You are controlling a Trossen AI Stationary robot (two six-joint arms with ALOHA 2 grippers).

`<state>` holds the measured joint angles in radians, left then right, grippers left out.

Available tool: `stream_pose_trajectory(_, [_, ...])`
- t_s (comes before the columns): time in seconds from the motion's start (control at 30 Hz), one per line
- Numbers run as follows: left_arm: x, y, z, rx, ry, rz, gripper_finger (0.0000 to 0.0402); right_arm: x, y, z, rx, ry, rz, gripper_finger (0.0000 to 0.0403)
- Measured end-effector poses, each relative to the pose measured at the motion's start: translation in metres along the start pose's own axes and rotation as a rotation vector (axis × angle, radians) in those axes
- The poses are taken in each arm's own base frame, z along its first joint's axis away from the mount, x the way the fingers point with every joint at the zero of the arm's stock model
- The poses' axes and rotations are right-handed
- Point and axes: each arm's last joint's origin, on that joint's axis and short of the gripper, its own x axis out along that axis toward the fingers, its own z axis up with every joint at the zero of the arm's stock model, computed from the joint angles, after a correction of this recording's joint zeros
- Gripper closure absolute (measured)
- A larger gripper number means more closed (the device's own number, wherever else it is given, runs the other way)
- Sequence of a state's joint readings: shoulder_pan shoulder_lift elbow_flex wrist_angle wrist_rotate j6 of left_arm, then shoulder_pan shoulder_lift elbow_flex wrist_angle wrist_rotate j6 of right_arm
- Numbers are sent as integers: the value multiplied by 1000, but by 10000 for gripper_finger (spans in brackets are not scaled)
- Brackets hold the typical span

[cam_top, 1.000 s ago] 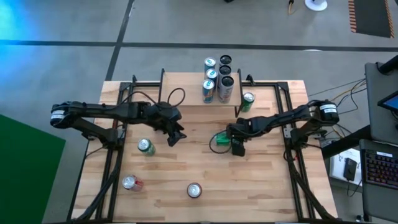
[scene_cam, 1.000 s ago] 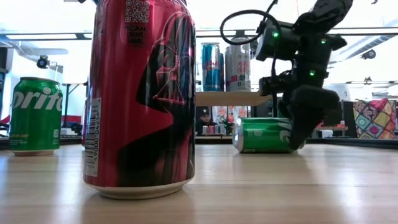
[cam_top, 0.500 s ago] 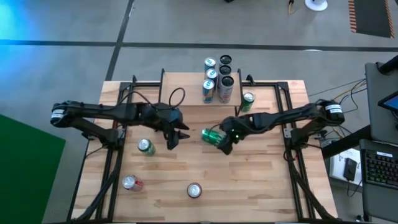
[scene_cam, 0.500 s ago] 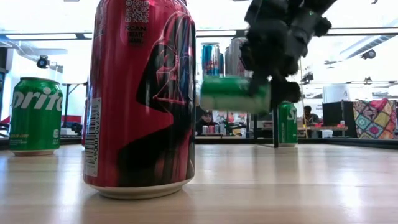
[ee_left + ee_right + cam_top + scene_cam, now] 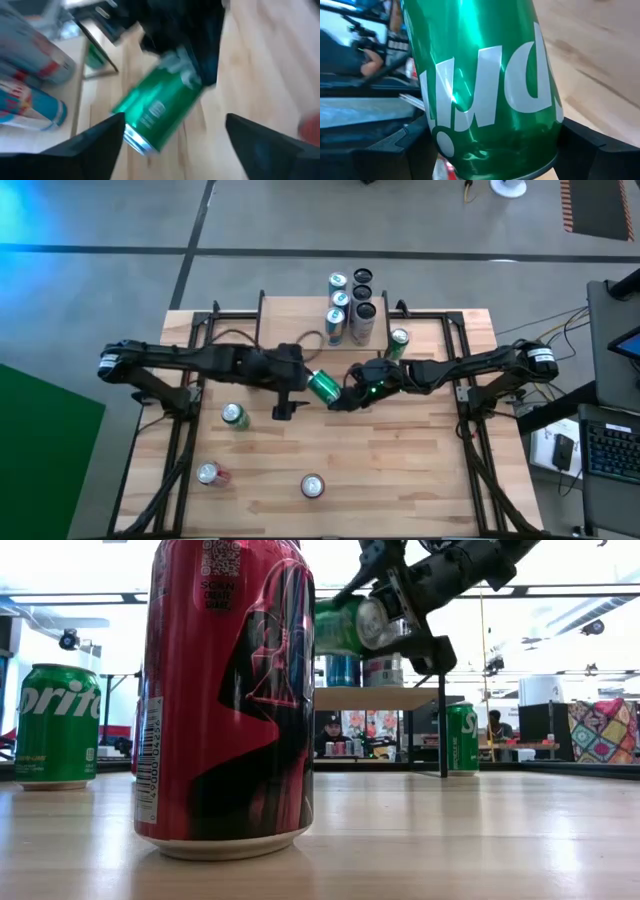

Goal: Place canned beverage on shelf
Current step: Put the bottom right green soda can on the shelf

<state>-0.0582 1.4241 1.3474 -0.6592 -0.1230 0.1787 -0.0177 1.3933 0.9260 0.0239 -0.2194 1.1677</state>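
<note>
A green can (image 5: 322, 385) hangs tilted over the table's middle, with my right gripper (image 5: 346, 396) shut on it. My left gripper (image 5: 298, 390) faces it from the table's left, wide open. In the left wrist view the can's free end (image 5: 136, 141) lies between its fingers, close to one finger (image 5: 107, 137). The shelf (image 5: 375, 698) stands at the far edge and carries several cans (image 5: 348, 300) on its top. Another green can (image 5: 399, 340) stands on the table beside it. My right gripper pinches the can's side wall (image 5: 540, 125) between its two fingers (image 5: 592, 147), which lie across the can. It comes slanting down from the table's right. The can is lifted clear of the table and tilted. My left gripper: I cannot tell whether its finger touches the can's free end.
A green can (image 5: 234, 415), a red can (image 5: 210, 473) and a third can (image 5: 313, 485) stand on the near half of the table. The red can (image 5: 225, 690) fills the low view's front. Black frame rails (image 5: 190, 430) run along both sides.
My right gripper has lifted the green can off the table, where it lay on its side. It has carried the can up and toward the table's left, and rolled, so the can now hangs tilted. My left gripper has risen and turned toward the can.
</note>
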Motion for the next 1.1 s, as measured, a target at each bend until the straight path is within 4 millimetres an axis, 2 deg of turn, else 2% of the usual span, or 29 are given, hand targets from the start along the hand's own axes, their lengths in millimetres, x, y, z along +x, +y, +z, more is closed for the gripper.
stream_pose_trajectory(0.17, [18, 1, 14, 75, 165, -2, 30, 0, 6, 2, 68, 5, 57, 113])
stream_pose_trajectory(0.27, [30, 2, 24, 94, 229, 15, 31, 0, 6, 2, 92, 10, 54, 113])
stream_pose_trajectory(0.43, [44, 3, 38, 154, 232, 3, 55, 0, 10, 3, 94, 18, 96, 113])
stream_pose_trajectory(0.83, [50, 1, 34, 258, 311, -24, 106, -1, 14, 3, 104, 70, 137, 113])
stream_pose_trajectory(1.1, [52, -1, 33, 259, 307, -89, 91, -3, 18, 4, 130, 87, 151, 113])
